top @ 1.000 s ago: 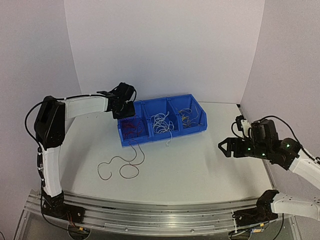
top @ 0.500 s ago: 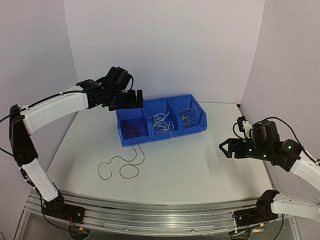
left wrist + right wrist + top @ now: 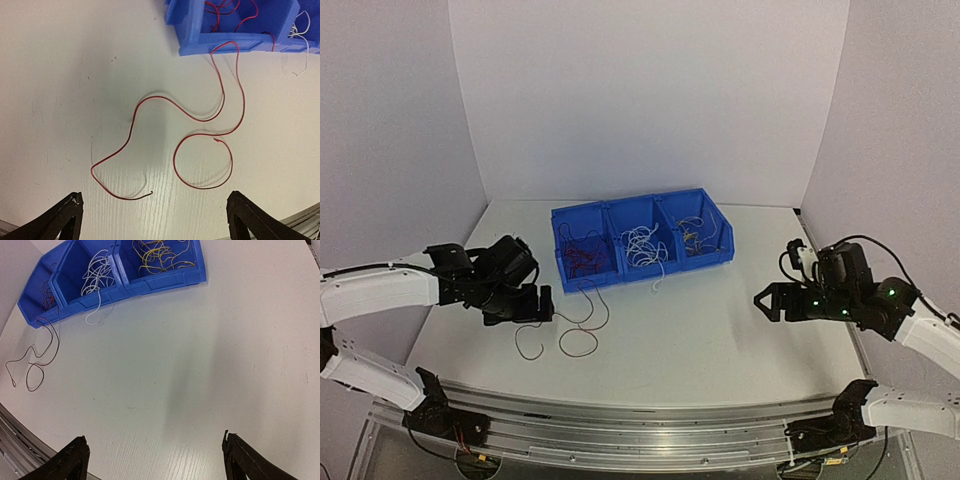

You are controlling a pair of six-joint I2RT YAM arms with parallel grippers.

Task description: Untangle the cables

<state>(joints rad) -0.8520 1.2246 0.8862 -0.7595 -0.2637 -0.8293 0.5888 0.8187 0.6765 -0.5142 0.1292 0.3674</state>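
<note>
White tabletop (image 3: 720, 340) carries a blue three-compartment bin (image 3: 705, 258). One dark red cable (image 3: 202, 120) bends against the left compartment's front wall and snakes toward the near edge, ending in a loop. White cables (image 3: 642, 245) fill the middle compartment, yellow-orange cables (image 3: 157, 252) the right. The left gripper (image 3: 154, 210) hovers over the loop with jaws spread wide and empty. The right gripper (image 3: 767, 300), likewise spread, hangs well apart. Tangles inside the bin are too fine to make out.

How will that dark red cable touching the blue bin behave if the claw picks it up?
Probably floppy and very light: the dark red cable is thin and lies in loose curls on the table. Only its middle bend rests on the blue bin's front wall, so lifting probably won't tug the red tangle inside.
</note>
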